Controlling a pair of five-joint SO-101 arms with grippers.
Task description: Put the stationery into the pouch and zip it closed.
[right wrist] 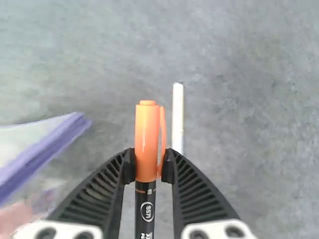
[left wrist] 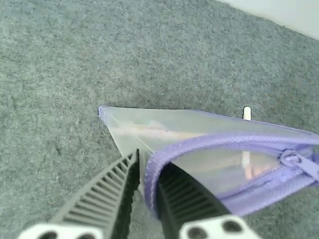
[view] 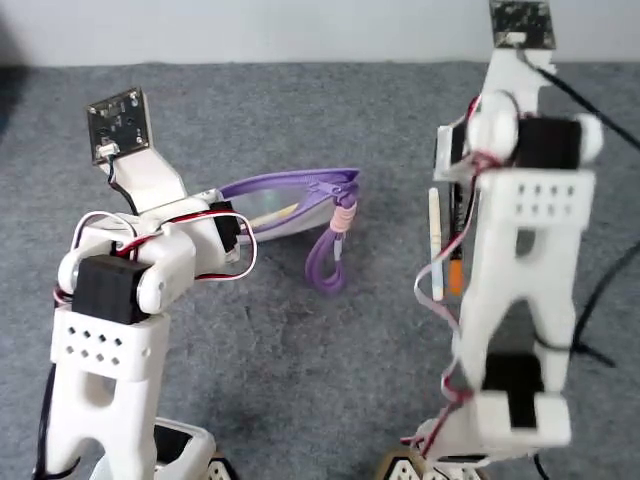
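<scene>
A clear pouch [view: 285,208] with a purple zipper edge and a purple wrist loop [view: 328,262] lies on the grey carpet. My left gripper [left wrist: 146,172] is shut on the pouch's purple rim [left wrist: 199,144]; a pale item shows inside the pouch [left wrist: 149,130]. My right gripper [right wrist: 148,167] is shut on an orange-capped marker [right wrist: 146,139], held to the right of the pouch. In the high view the marker [view: 456,272] peeks out beside the right arm. A white pen [view: 435,243] lies on the carpet next to it, the same white pen [right wrist: 177,117] just past the marker's cap.
Grey carpet [view: 300,380] covers the table, with open room in front of the pouch between the two arm bases. A white wall runs along the far edge [view: 250,30].
</scene>
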